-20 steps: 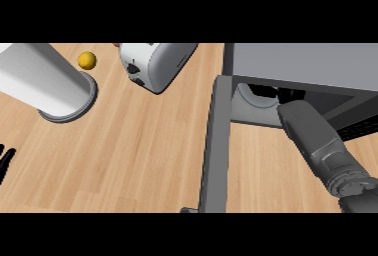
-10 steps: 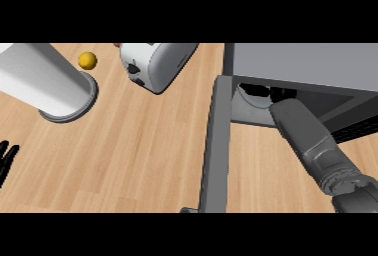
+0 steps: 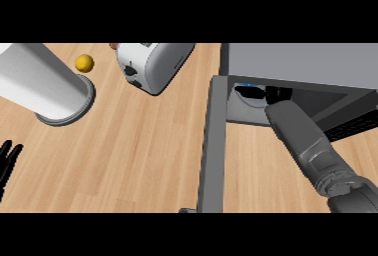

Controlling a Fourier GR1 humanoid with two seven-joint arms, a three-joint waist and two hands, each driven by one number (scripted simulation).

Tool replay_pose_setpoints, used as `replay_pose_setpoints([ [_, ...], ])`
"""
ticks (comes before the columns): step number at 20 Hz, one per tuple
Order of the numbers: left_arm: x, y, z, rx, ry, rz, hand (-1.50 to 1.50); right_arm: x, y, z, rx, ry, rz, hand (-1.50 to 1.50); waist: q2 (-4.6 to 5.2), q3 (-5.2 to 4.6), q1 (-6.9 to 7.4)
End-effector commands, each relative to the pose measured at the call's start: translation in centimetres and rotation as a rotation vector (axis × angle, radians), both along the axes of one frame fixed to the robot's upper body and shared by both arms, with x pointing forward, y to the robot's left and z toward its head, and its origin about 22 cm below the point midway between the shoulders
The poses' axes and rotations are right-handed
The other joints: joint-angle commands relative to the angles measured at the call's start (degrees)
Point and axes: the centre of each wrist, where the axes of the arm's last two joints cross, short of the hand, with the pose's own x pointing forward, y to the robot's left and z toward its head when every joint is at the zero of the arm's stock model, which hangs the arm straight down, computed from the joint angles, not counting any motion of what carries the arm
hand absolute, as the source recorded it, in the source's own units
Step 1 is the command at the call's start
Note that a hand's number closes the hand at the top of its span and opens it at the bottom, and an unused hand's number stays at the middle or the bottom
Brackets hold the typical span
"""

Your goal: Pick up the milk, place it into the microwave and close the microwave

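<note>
The grey microwave (image 3: 303, 62) stands at the right with its door (image 3: 212, 150) swung open toward me. My right forearm reaches into its cavity. The milk (image 3: 245, 98) shows only as a small pale white and blue patch inside, just left of my right hand (image 3: 277, 93). The hand's dark fingers (image 3: 252, 91) are in front of the carton. Most of the carton is hidden by the hand and the microwave's roof. My left hand (image 3: 7, 160) rests open at the left edge, fingers up.
A white toaster (image 3: 151, 65) stands at the back centre, next to the open door. A tall white cylinder (image 3: 37, 82) on a grey base stands back left, with a small yellow fruit (image 3: 85, 62) behind it.
My right forearm has shifted slightly left, further into the microwave's opening. My left hand has risen a little into view at the left edge.
</note>
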Motion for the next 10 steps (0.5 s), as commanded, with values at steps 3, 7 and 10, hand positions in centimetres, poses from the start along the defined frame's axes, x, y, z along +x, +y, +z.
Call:
replay_pose_setpoints([
  [3,-0.1,0.5,0.5,0.014,0.002,0.001,-1.50,-0.5,0.8,-0.8,0.025,-0.012,0.032,-1.50,-0.49,0.03,-0.84],
  [7,-1.0,-1.0,0.2,0.018,-0.019,0.010,-1.50,-0.8,0.4,-1.4,0.064,-0.009,0.020,-1.50,-0.80,0.04,-1.12],
  [10,-1.2,-1.0,-0.4,-0.005,-0.015,0.042,-1.50,-1.4,-1.5,-2.1,0.093,0.007,0.080,-1.50,-0.99,0.01,-2.14],
])
